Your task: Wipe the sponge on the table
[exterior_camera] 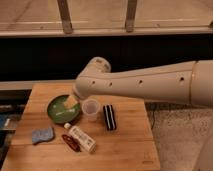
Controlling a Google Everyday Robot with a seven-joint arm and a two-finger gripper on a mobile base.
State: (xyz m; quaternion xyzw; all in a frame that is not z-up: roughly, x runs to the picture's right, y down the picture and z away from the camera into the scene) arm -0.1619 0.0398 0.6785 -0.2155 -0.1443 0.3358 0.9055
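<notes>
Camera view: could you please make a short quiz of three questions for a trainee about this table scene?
1. True or false: the sponge lies inside the green bowl.
2. What stands between the green bowl and the striped block? A) clear cup B) red mug C) spoon
3. Where is the gripper?
Key:
1. False: it lies on the table, apart from the green bowl.
2. A.
3. Over the green bowl, not at the sponge.

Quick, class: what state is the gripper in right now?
Gripper: over the bowl, apart from the sponge; open or closed cannot be told.
</notes>
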